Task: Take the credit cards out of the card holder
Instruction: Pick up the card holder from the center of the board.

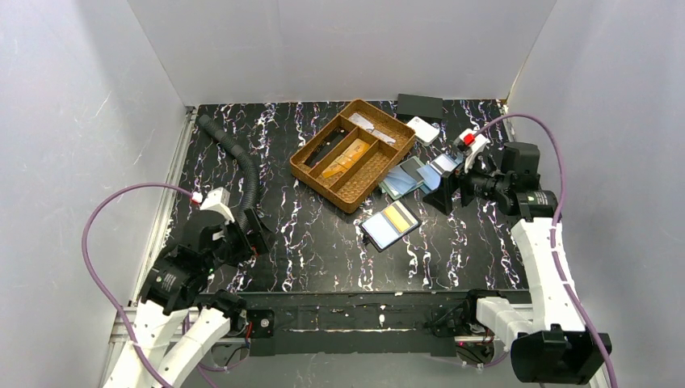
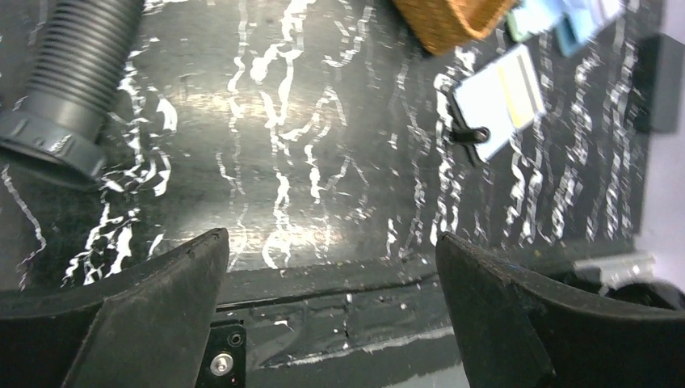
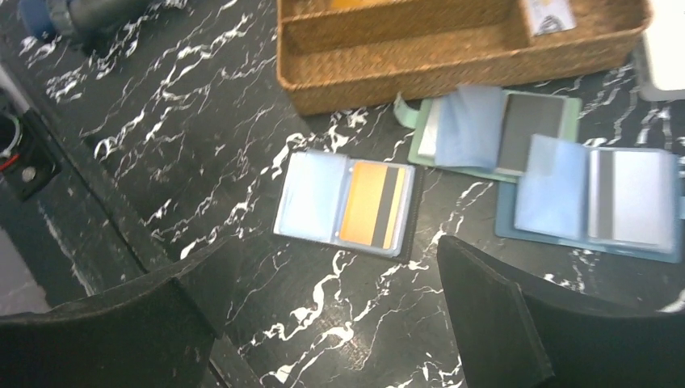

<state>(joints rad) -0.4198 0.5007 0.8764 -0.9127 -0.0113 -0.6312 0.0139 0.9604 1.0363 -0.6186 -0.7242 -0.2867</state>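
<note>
step: start; yellow-orange plastic card (image 3: pixel 371 204) inside blue folding holder (image 3: pixel 311 198) by wicker tray (image 3: pixel 452 73)
grip: left gripper (image 2: pixel 331 242), right gripper (image 3: pixel 331 259) wide open, empty
next: pinch card edge, I'd guess

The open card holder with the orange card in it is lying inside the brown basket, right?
Not quite. The card holder with the orange card is open, but it lies on the black marble table, just outside the wicker basket, not inside it. The right wrist view shows this clearly.
</note>
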